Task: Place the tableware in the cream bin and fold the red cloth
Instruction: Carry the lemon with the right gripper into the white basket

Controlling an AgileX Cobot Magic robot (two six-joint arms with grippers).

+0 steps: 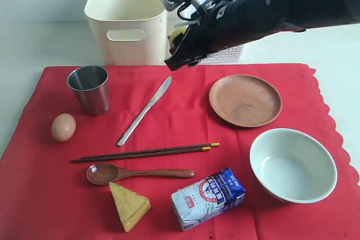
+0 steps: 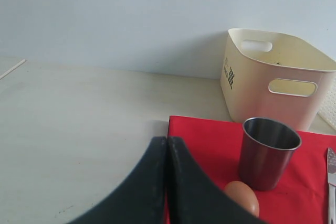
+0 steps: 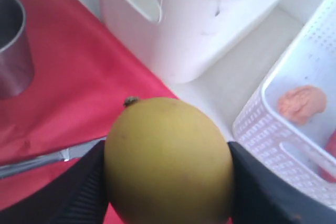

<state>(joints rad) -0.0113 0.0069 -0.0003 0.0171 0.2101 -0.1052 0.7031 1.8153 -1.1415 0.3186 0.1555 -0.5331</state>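
Chopsticks [image 1: 146, 153] crosswise, yellow tips toward bowl [image 1: 292, 168]

Cup [image 1: 89, 88], knife [image 1: 145, 111], plate [image 1: 245, 100] side by side on the cloth [image 1: 50, 195] — bin [image 1: 126, 21] behind, bowl [image 1: 293, 164] front right

Egg: 1 pale brown oval egg [image 1: 63, 127], lying on its side at the left of the exterior view.
Lemon: 1 yellow oval lemon [image 3: 168, 161] with a small dark stem tip, up off the surface, near the basket.
Cheese: 1 yellow wedge of cheese [image 1: 129, 206], at the front, near the carton but apart.
Carton: 1 blue-white milk carton [image 1: 208, 198], lying on its side.
Basket: 1 white plastic lattice basket [image 3: 257, 124], with a pale pink round piece [image 3: 302, 103] inside.
Table: pale off-white tabletop [image 1: 22, 49].
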